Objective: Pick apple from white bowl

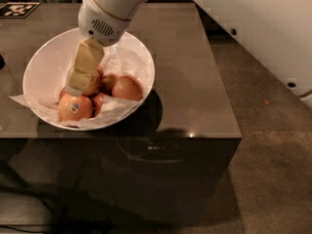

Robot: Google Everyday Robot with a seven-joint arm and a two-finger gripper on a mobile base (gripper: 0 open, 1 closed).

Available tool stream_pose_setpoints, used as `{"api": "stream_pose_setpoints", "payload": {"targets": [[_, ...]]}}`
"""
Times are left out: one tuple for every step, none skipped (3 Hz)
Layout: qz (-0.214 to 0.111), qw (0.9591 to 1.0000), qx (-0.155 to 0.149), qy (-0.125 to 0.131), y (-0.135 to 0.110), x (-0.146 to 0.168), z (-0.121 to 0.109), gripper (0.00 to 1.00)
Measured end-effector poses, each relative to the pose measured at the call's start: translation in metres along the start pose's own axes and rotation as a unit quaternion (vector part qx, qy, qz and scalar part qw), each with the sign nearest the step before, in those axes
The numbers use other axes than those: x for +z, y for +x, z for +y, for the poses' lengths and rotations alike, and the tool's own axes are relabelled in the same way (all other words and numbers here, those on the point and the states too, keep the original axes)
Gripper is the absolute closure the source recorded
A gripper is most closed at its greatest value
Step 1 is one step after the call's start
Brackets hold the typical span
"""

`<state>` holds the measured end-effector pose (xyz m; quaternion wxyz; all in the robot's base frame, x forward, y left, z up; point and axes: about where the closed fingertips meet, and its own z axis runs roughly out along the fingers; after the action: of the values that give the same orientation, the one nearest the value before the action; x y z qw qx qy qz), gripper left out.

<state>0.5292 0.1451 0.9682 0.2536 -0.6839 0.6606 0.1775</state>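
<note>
- gripper point(78, 87) reaches down into white bowl point(46, 65), cream blocky tip low among the fruit; open or clamped: cannot tell
- tip sits against an orange-yellow apple point(94, 84)
- bowl glossy, round, shallow, lined with crumpled paper point(113, 110)
- apple point(127, 87), shiny, reddish, round, lies at 3 o'clock of the tip, apart from it
- stickered apple point(75, 107) at 6 o'clock

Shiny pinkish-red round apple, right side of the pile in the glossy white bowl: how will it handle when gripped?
Likely rolls if nudged: the apple is round and sits on crumpled white paper. Shiny skin may slip; it looks rigid. The gripper is in the white bowl, left of it.
</note>
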Motion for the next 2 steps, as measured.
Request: {"api": "stream_pose_setpoints", "payload": {"targets": [[0.0, 0.9996, 0.026, -0.011, -0.003, 0.009, -0.009, 0.0], [0.009, 0.9986, 0.05, -0.012, 0.006, 0.026, -0.007, 0.0]]}}
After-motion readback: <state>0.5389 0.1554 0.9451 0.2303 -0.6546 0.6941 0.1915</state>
